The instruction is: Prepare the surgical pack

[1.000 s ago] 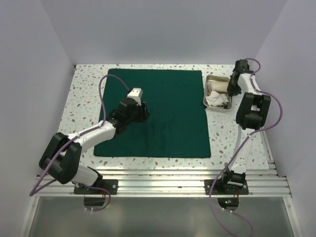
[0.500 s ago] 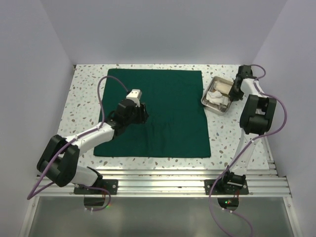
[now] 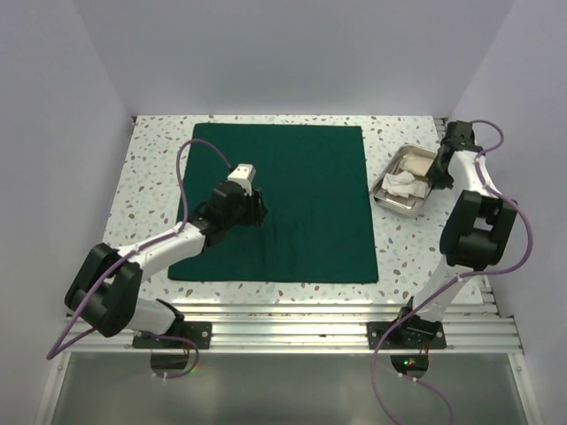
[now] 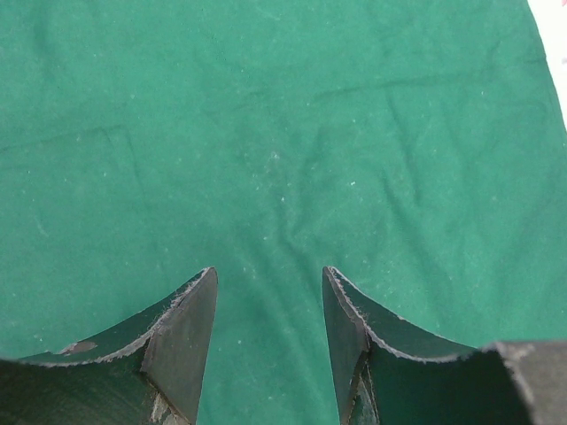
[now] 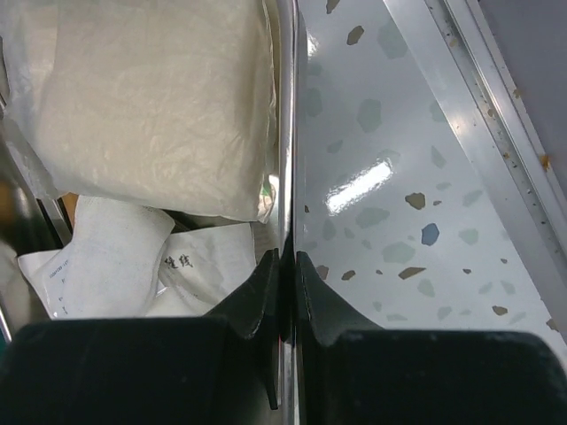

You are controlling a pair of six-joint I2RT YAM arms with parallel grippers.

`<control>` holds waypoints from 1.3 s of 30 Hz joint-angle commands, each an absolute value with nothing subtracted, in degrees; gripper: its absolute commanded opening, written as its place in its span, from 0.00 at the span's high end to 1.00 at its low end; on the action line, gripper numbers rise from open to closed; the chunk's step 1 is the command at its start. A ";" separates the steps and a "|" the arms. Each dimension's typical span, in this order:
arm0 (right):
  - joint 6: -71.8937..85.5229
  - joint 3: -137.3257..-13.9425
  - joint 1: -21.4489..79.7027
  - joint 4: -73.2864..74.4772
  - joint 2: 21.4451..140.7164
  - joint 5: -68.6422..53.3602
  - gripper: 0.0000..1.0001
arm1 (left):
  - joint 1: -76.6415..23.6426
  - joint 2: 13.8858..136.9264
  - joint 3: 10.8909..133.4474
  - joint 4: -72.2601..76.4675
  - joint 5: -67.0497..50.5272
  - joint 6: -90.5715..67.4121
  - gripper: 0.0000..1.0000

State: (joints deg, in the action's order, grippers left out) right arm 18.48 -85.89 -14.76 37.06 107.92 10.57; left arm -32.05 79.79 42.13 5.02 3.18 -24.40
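A dark green drape (image 3: 292, 195) lies flat on the table. A shiny steel tray (image 3: 397, 202) sits right of it, turned at an angle, holding white gauze packets (image 3: 403, 181). My right gripper (image 3: 440, 166) is shut on the tray's far right rim; in the right wrist view the gripper (image 5: 287, 258) pinches the thin rim (image 5: 287, 133), with gauze packets (image 5: 151, 97) inside the tray to the left. My left gripper (image 3: 252, 205) hovers over the drape's left part, open and empty; the left wrist view shows the gripper (image 4: 269, 276) above green cloth (image 4: 283, 142). Scissors and forceps are hidden.
The speckled table (image 3: 416, 257) shows bare around the drape. White walls (image 3: 71, 106) close in the left, back and right sides. A metal rail (image 3: 310, 310) runs along the near edge by the arm bases.
My right gripper has pulled the tray to the right, away from the drape, and rotated it. The left gripper has barely moved.
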 commanded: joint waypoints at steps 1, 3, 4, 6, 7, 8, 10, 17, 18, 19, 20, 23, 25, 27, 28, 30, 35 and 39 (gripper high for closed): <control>21.09 -85.78 -14.59 34.89 100.39 8.00 1.00 | -32.34 77.70 41.14 6.50 3.25 -23.82 0.45; 21.80 -84.56 -14.59 34.63 99.41 5.47 1.00 | -32.34 77.43 41.13 6.42 3.60 -23.91 0.45; 22.06 -84.20 -14.50 34.72 98.53 3.88 1.00 | -32.43 77.43 41.05 6.15 3.95 -23.99 0.45; 22.67 -82.62 -13.98 34.54 97.65 0.63 1.00 | -32.34 77.17 41.05 5.80 4.57 -24.34 0.45; 23.46 -81.92 -13.71 34.45 96.60 0.18 1.00 | -32.43 77.17 41.13 5.37 4.66 -24.69 0.45; 23.81 -80.26 -13.01 34.37 96.07 0.09 1.00 | -32.34 76.91 41.05 5.19 4.92 -24.78 0.45; 24.69 -77.80 -11.96 33.49 95.01 -1.49 1.00 | -32.43 76.64 41.13 4.57 6.06 -25.22 0.45; 31.54 -72.52 -0.72 33.23 90.98 1.67 1.00 | -32.34 73.57 38.85 3.69 9.58 -27.33 0.46; 32.60 -71.73 1.21 32.79 90.36 2.28 1.00 | -32.26 73.04 38.33 3.43 10.62 -27.42 0.46; 35.65 -70.50 4.62 32.52 89.74 4.37 1.00 | -32.26 72.60 38.06 3.34 10.98 -27.42 0.45; 37.42 -70.05 6.40 32.52 89.04 6.31 1.00 | -32.26 71.90 37.97 3.17 11.42 -27.42 0.45; 45.33 -66.89 12.56 31.20 86.40 10.26 1.00 | -32.26 71.11 37.27 2.81 13.18 -27.68 0.45; 51.38 -63.39 15.63 29.19 84.47 11.33 1.00 | -32.17 70.84 36.74 2.90 14.06 -28.04 0.45; 55.35 -61.01 17.22 27.08 82.63 13.53 1.00 | -32.17 70.84 36.39 2.81 14.67 -28.21 0.45; 57.72 -59.26 18.62 26.55 82.27 14.32 1.00 | -32.17 70.84 36.21 2.81 14.76 -28.30 0.45; 59.76 -58.01 19.86 25.06 81.83 15.90 1.00 | -32.25 70.93 35.86 3.25 14.85 -28.48 0.45; 63.54 -55.99 23.72 23.12 83.49 17.13 1.00 | -32.17 71.02 35.42 3.60 14.77 -28.57 0.45; 65.13 -54.06 25.48 19.95 84.64 17.05 1.00 | -32.17 71.02 35.33 3.52 15.12 -28.56 0.45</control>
